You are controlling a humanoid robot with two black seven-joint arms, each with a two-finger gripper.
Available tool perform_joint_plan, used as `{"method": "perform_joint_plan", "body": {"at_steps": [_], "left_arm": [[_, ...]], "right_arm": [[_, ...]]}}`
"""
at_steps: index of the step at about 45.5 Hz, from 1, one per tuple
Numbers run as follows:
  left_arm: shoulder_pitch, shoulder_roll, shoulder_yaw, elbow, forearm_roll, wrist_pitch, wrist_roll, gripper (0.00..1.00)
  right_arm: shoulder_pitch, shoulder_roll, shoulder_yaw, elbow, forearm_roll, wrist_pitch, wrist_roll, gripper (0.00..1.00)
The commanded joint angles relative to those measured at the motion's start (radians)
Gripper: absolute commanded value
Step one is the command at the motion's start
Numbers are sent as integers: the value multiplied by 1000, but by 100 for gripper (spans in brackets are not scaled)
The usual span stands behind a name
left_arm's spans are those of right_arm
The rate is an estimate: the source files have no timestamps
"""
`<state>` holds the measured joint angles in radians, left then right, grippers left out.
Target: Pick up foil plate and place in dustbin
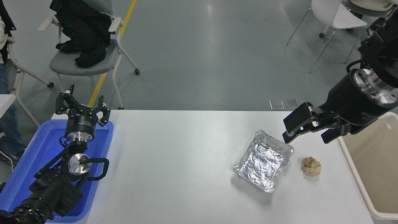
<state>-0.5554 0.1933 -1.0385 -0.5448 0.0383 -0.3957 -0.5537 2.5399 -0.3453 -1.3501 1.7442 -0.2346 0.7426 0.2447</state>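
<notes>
Reaching is the step we judge in hand: our right gripper (290, 132) hovers wide-jawed above the foil plate (263, 160) near the counter's right edge, needing descent onto its rim.

Beyond the white table (186, 155), glossy grey floor (211, 53) is reflecting overhead light, a yellow line (102, 77) crossing it. Several chairs are standing there, among them a grey wheeled chair (77, 62) holding black clothing (84, 34), a white chair (335, 15).
</notes>
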Motion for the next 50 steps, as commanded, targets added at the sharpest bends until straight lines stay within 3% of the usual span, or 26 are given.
{"method": "perform_joint_plan", "body": {"at_steps": [1, 13, 28, 37, 50], "left_arm": [[0, 0, 0, -1, 0, 0, 0, 99], [-1, 2, 3, 0, 0, 0, 0, 99], [-1, 2, 2, 0, 2, 0, 0, 99], [-1, 2, 3, 0, 0, 0, 0, 99], [-1, 2, 3, 0, 0, 0, 0, 99]], "right_arm": [[-53, 3, 5, -5, -9, -29, -1, 100], [-115, 9, 22, -40, -11, -74, -1, 100], [-354, 58, 31, -158, -167, -426, -1, 100], [-542, 49, 25, -270, -193, -537, 1, 100], [-782, -1, 190, -420, -177, -563, -21, 100]]}}
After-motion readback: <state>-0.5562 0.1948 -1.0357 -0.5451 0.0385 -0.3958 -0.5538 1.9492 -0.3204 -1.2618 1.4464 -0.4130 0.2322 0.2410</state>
